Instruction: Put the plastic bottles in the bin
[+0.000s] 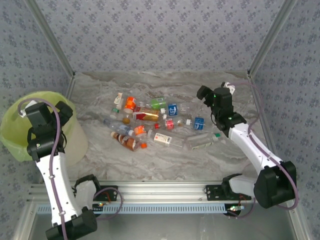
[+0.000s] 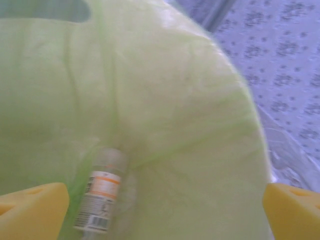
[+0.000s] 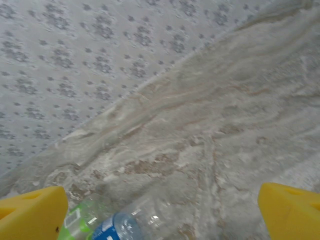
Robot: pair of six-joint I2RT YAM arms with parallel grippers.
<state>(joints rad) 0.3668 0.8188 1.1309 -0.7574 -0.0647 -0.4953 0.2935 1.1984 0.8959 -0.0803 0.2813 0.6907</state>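
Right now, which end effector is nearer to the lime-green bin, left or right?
Left. The left end effector hangs over the open bin; the right end effector is far across the table, beyond the plastic bottles.

There is one bin [image 1: 75, 142], and one bottle [image 2: 100, 195] lies in it. The heap of bottles [image 1: 162, 138] on the one table [image 1: 150, 167] numbers about fourteen; they overlap, so the exact count is unclear. Two of them plainly carry blue labels. The right wrist view catches two: a green-labelled bottle [image 3: 80, 217] and a blue-labelled bottle [image 3: 117, 227]. There are two arms, the left arm [image 1: 52, 175] and the right arm [image 1: 250, 145].
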